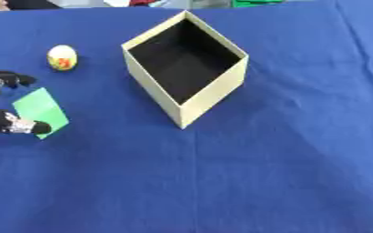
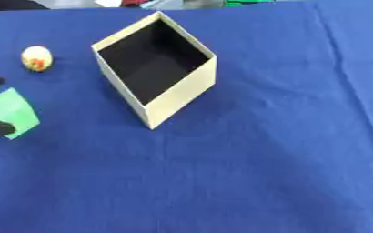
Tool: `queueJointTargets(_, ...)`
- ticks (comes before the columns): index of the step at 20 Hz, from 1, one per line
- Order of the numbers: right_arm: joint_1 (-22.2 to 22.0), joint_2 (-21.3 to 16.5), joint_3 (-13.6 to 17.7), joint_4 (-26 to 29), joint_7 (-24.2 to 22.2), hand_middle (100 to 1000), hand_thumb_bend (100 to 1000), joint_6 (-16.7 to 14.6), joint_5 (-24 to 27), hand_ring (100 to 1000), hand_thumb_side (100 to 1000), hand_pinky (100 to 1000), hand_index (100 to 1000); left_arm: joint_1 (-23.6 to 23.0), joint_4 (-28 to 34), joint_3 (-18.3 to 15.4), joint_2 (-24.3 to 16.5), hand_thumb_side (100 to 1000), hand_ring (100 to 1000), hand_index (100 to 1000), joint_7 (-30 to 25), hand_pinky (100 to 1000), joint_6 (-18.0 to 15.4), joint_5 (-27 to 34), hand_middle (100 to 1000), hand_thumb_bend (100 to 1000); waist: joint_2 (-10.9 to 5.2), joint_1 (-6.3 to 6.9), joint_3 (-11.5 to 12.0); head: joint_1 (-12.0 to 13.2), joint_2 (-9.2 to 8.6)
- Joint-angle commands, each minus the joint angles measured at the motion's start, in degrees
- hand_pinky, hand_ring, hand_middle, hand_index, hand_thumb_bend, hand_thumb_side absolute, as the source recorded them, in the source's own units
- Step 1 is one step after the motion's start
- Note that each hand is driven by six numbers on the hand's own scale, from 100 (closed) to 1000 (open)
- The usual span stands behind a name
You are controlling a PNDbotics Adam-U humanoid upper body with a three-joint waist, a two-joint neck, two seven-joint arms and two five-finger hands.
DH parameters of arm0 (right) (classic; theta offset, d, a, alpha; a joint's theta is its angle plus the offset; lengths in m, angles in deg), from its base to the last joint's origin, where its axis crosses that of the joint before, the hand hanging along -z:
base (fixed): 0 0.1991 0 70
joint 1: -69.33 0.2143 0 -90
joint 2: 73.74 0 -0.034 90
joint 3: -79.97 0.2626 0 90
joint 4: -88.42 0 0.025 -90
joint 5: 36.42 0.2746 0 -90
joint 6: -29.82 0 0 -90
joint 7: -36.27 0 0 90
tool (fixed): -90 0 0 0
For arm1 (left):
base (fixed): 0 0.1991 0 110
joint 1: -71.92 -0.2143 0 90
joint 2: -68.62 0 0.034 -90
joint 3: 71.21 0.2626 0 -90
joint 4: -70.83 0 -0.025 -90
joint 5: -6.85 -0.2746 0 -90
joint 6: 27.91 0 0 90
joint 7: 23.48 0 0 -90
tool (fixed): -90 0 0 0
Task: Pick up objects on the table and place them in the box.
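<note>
Block: the green block sits on the blue cloth [image 1: 261, 173], between your left hand's [image 1: 7, 122] fingers.
Fingers: spread, one black tip [image 1: 40, 128] touching its near edge.
Egg: the yellow egg [image 1: 62, 57] sits beyond your fingers.
Box: the cream box [image 1: 214, 91] stands open, well off to their right.

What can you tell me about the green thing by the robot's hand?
The green block is a thick, bright green piece with straight edges, showing a top and a side face. It lies tilted on the blue tablecloth, to the left of the cream box and nearer than the little egg-shaped thing. The robot's left hand is at it from the left: a black fingertip lies over its near corner, another dark finger sits beside its far corner.
</note>
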Motion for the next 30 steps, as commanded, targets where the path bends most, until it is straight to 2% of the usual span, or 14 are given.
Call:
queueJointTargets(1, 1.04, -1.33, 0.29, 0.18, -0.26, 610, 100, -0.02, 0.37, 617, 784, 790, 808, 1.05, -0.07, -0.35, -1.14, 793, 918, 983, 0.13, 962, 0.13, -0.67, 886, 827, -0.83, 0.04, -0.02, -0.06, 0.0)
queueJointTargets(13, 1.57, -1.4, 0.21, -0.15, -1.14, 609, 100, -0.23, 0.55, 617, 791, 791, 809, 2.72, -2.91, 0.33, -0.27, 803, 903, 960, 0.31, 949, 0.57, -2.05, 862, 800, -0.1, -0.11, -0.38, -0.06, -0.77)
queueJointTargets(23, 1.74, -1.4, 0.2, -0.28, -1.52, 608, 100, -0.36, 0.59, 616, 792, 791, 808, 3.36, -5.63, 0.88, 0.39, 785, 862, 936, -0.08, 926, 0.35, -3.12, 805, 777, 0.17, 0.03, -0.56, -0.03, -1.16)
queueJointTargets(26, 1.74, -1.39, 0.2, -0.35, -1.56, 608, 100, -0.34, 0.58, 616, 796, 791, 808, 3.53, -6.1, 0.91, 0.6, 773, 821, 917, 0.05, 911, 0.3, -3.12, 762, 710, 0.18, 0.02, -0.6, -0.03, -1.12)
queueJointTargets(27, 1.72, -1.38, 0.23, -0.37, -1.54, 608, 100, -0.33, 0.57, 616, 797, 791, 808, 3.58, -6.05, 0.83, 0.66, 769, 792, 897, 0.32, 901, 0.39, -2.94, 732, 627, 0.17, 0.02, -0.59, -0.04, -1.12)
queueJointTargets(30, 1.63, -1.33, 0.27, -0.46, -1.51, 608, 100, -0.28, 0.53, 616, 799, 792, 808, 3.68, -5.42, 0.44, 0.83, 762, 736, 851, 1.73, 828, 1.28, -1.7, 663, 508, 0.09, 0.02, -0.57, -0.12, -1.15)
